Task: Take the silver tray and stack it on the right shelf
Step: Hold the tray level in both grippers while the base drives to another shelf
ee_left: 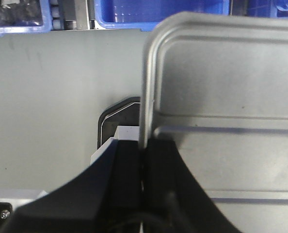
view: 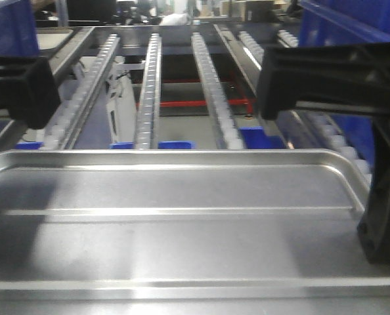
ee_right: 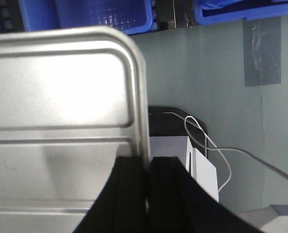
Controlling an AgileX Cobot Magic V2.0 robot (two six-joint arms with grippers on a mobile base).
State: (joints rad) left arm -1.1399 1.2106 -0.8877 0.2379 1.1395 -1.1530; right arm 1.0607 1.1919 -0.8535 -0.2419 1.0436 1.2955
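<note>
Left gripper (ee_left: 144, 160) and right gripper (ee_right: 148, 167) each pinch the silver tray (view: 182, 190) by a side rim. Stacking it on the right shelf (view: 211, 79), upper frame, is not yet done.

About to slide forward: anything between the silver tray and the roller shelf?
Nothing visible on the right shelf lanes ahead of the silver tray, clamped at its side rims by the left gripper and right gripper. The right arm hides some right-hand rollers beside a blue bin; check there.
</note>
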